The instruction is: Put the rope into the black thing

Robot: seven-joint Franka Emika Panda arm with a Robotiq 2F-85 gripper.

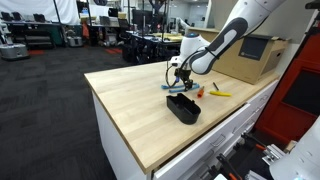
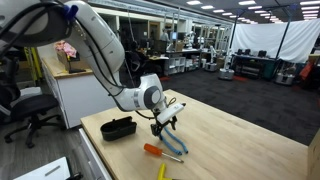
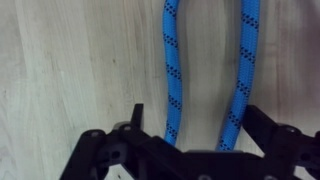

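Observation:
The light-blue rope lies on the wooden table in two near-parallel strands that run between my gripper's fingers in the wrist view. It also shows in both exterior views. My gripper is low over the table and open. It straddles both strands: the right one is against the right finger and there is a gap at the left finger. The gripper also shows in both exterior views. The black bin stands open-topped near the table's edge, a short way from the gripper and rope.
A small orange item and a yellow pen-like stick lie near the rope. A large cardboard box stands at the table's far end. The table's edge runs close beside the bin.

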